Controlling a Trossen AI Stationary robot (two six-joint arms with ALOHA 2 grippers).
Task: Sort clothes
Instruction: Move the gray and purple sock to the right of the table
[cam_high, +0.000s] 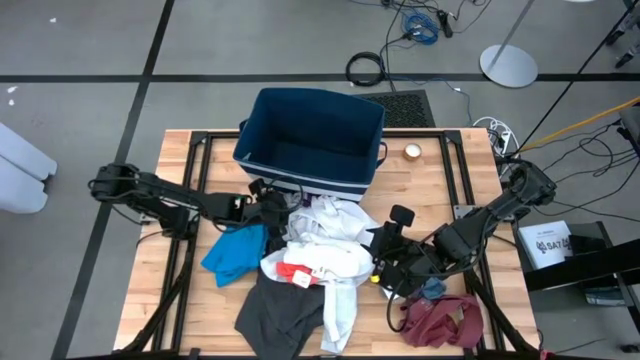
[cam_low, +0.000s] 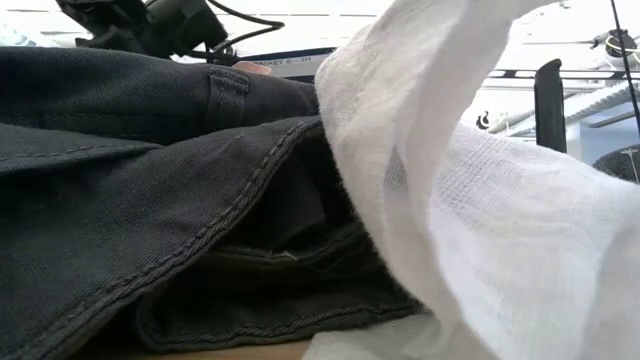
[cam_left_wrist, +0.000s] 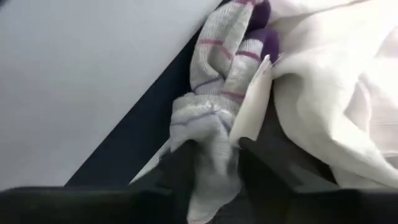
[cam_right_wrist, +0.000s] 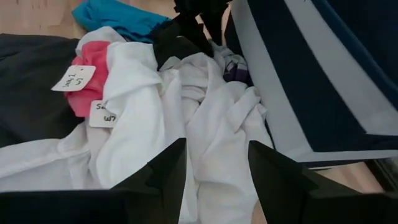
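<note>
Although the dark blue bin (cam_high: 310, 140) at upper centre of the high view looks empty, nearly all the clothes (cam_high: 300, 262) lie heaped on the table (cam_high: 450, 180) below it, so the sorting appears barely begun. From the left, the left gripper (cam_left_wrist: 214, 163) sits at the pile's upper left edge beside the bin wall, its fingers closed narrowly on a pale grey sock with purple stripes (cam_left_wrist: 211, 112). A bright blue top (cam_high: 235, 255) lies left of centre, a dark grey garment (cam_high: 280, 320) at lower centre, white tops (cam_high: 330, 235) with a red piece (cam_high: 298, 272) in the middle. Right of centre, the right gripper (cam_right_wrist: 216, 163) hovers with fingers partly open over white fabric, holding nothing. A maroon top (cam_high: 445, 320) lies apart at lower right.
</note>
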